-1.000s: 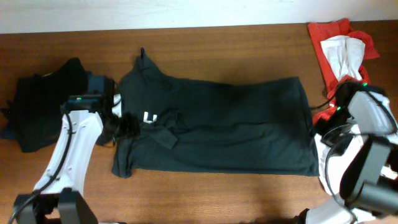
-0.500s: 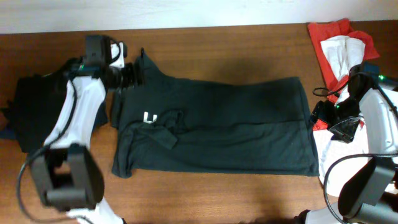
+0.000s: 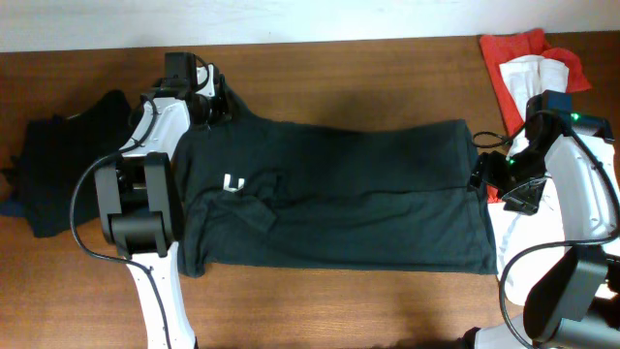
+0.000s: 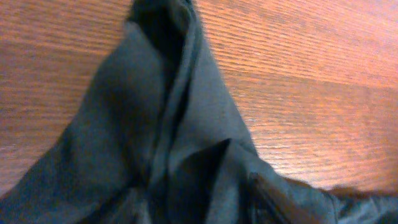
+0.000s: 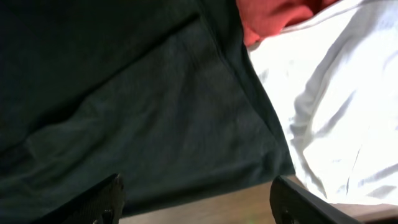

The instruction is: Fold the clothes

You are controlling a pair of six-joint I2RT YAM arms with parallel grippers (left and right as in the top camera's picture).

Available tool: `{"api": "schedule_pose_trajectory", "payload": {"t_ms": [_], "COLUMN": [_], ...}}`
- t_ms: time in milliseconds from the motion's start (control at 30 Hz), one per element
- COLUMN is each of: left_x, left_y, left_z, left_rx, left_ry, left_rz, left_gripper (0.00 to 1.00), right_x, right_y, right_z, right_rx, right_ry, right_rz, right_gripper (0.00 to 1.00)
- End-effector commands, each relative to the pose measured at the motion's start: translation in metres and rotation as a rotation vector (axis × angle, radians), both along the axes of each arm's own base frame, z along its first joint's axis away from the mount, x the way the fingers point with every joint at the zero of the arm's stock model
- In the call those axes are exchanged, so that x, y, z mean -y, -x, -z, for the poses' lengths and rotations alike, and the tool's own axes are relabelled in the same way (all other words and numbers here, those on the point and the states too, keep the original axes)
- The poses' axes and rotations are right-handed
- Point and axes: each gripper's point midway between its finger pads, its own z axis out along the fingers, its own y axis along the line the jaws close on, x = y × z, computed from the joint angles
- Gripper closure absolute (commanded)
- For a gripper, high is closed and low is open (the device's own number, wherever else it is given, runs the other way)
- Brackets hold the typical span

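I see the black T-shirt (image 3: 349, 194) spread across the middle of the bench (image 3: 339, 301), its white lettering (image 3: 232, 182) toward 9 o'clock. My left claw (image 3: 215, 105) sits at the shirt's 10 o'clock corner, with a ridge of dark cloth running up into it. I cannot tell whether it grips. My right claw (image 5: 199, 202) hangs wide over the shirt's 3 o'clock edge, holding nothing. A red garment (image 3: 504, 58) and a white garment (image 3: 538, 78) lie at 2 o'clock, a dark heap (image 3: 58, 174) at 9 o'clock.

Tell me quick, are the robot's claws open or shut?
Left gripper: cannot tell; it is at the black T-shirt corner.
Right gripper: open, over the T-shirt's edge.
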Motion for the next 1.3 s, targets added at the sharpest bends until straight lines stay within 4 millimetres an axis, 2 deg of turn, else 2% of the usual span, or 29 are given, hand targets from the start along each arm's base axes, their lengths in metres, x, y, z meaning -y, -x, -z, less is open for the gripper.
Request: {"api": "schedule_pose_trajectory", "payload": {"t_ms": [0,67,167,200,233,267,300,500,767,1033,1100,1267], "left_x": [0.016,0.017,0.021,0.021,0.021,0.021,0.02,0.02,0.019,0.018,0.016,0.009], "left_y": [-0.004,-0.005,-0.003,-0.002,-0.001,-0.001,0.0,0.0,-0.004,0.004,0.004,0.003], "left_z": [0.002,-0.001,-0.005,-0.004,-0.004,-0.003,-0.003,-0.007,-0.028,-0.025,-0.027,-0.038], "left_rx": [0.002,0.004,-0.003,-0.009,-0.012,-0.016,-0.019,-0.013,0.022,-0.015,-0.016,0.002], "left_ry": [0.046,0.057,0.077,0.077,0.077,0.077,0.075,0.074,0.067,0.068,0.068,0.067], "left_rz": [0.021,0.026,0.037,0.037,0.037,0.037,0.035,0.035,0.033,0.029,0.026,0.014], "left_gripper": [0.7,0.81,0.83,0.82,0.76,0.65,0.63,0.63,0.63,0.64,0.67,0.68], "right_x": [-0.001,0.0,0.002,0.002,0.002,0.003,0.003,0.003,0.003,0.004,0.004,0.004], "right_y": [-0.008,-0.013,-0.02,-0.022,-0.022,-0.023,-0.023,-0.023,-0.025,-0.026,-0.026,-0.026], "right_z": [-0.004,-0.004,-0.004,-0.004,-0.004,-0.004,-0.004,-0.004,-0.004,-0.005,-0.005,-0.005], "right_rx": [0.034,0.056,0.083,0.089,0.091,0.094,0.094,0.097,0.103,0.107,0.107,0.107], "right_ry": [0.004,0.01,0.017,0.019,0.02,0.021,0.021,0.022,0.024,0.025,0.025,0.025], "right_rz": [-0.011,-0.011,-0.011,-0.011,-0.011,-0.011,-0.011,-0.012,-0.012,-0.012,-0.012,-0.012], "right_gripper": [0.23,0.25,0.27,0.27,0.27,0.27,0.27,0.27,0.27,0.27,0.27,0.27]}}
